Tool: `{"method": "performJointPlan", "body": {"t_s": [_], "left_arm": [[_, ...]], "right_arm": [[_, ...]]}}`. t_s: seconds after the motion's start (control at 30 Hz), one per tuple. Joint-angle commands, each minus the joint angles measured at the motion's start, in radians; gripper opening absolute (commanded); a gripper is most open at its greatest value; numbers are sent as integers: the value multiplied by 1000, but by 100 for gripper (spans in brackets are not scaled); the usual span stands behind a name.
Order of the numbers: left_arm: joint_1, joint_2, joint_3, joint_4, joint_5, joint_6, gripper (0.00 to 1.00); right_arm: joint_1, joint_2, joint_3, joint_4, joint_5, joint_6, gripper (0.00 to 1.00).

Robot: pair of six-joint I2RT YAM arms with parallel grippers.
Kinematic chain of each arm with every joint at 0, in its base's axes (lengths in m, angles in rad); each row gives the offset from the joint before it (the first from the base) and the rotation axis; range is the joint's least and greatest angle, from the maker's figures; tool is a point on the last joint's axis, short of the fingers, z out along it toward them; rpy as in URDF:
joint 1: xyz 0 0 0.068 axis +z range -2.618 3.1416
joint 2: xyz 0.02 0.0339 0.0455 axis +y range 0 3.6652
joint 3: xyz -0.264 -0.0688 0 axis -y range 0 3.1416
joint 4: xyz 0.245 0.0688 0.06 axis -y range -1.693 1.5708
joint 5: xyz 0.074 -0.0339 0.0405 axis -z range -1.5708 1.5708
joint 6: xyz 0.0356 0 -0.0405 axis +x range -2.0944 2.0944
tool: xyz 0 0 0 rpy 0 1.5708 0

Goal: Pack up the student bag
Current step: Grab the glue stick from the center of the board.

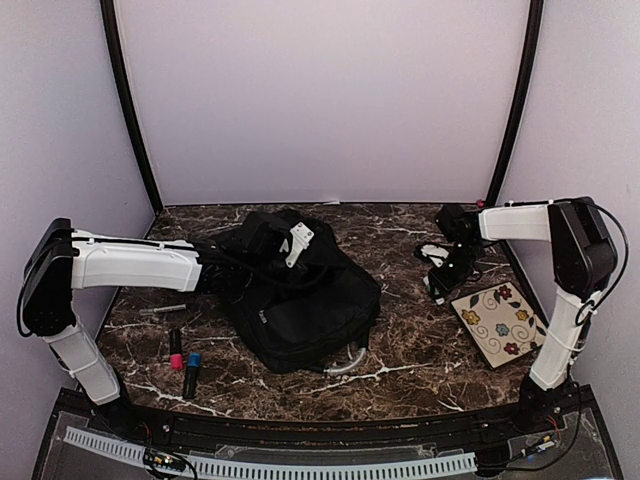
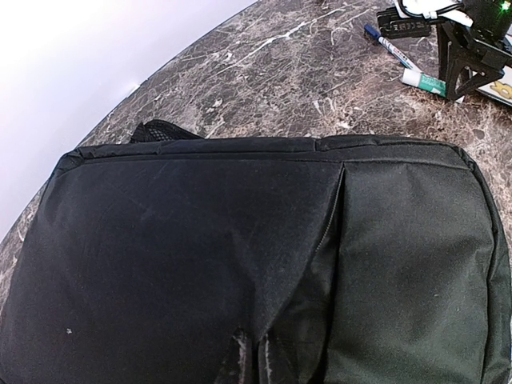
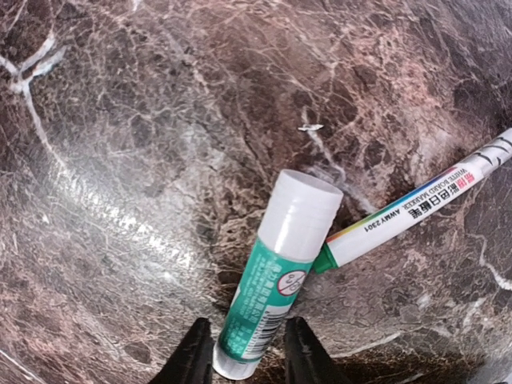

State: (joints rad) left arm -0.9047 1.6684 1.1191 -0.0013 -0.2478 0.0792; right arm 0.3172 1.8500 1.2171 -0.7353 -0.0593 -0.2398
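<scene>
The student bag point(image 1: 300, 300), a large black backpack, lies in the middle of the table and fills the left wrist view point(image 2: 200, 240). My left gripper point(image 1: 265, 242) is shut on a fold of its top fabric beside a zipper, fingertips point(image 2: 240, 352) pinched together. At the right, my right gripper point(image 1: 440, 280) points down at the table. A green glue stick point(image 3: 276, 280) with a white cap lies there, its base between the open fingers point(image 3: 192, 356), with a sliver of gap on the right side. A white marker point(image 3: 416, 210) touches the glue stick.
A floral-patterned notebook point(image 1: 497, 323) lies near the right arm's base. Left of the bag are a pink-capped marker point(image 1: 176, 350), a blue-capped marker point(image 1: 190, 372) and a thin pen point(image 1: 162, 310). A grey curved piece point(image 1: 345, 362) sticks out under the bag's front edge.
</scene>
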Motion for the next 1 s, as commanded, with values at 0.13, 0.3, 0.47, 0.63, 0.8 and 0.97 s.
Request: {"method": "performJointPlan", "body": {"t_s": [0.13, 0.3, 0.47, 0.63, 0.8, 0.97], "left_arm": [[-13, -75, 13, 80, 61, 14, 0], [-16, -74, 13, 80, 68, 17, 0], [-19, -71, 12, 79, 68, 22, 0], [-20, -71, 13, 77, 62, 25, 0], [-19, -77, 12, 81, 46, 33, 0], [-19, -94, -3, 100, 45, 35, 0]], "right_arm": [[-5, 17, 26, -4, -58, 20, 26], [-5, 43, 26, -1, -63, 23, 29], [-5, 52, 38, -11, -81, 23, 24], [-5, -25, 66, -39, -98, 16, 21], [-4, -142, 86, -92, -314, -42, 18], [16, -220, 110, -151, -557, -103, 17]]}}
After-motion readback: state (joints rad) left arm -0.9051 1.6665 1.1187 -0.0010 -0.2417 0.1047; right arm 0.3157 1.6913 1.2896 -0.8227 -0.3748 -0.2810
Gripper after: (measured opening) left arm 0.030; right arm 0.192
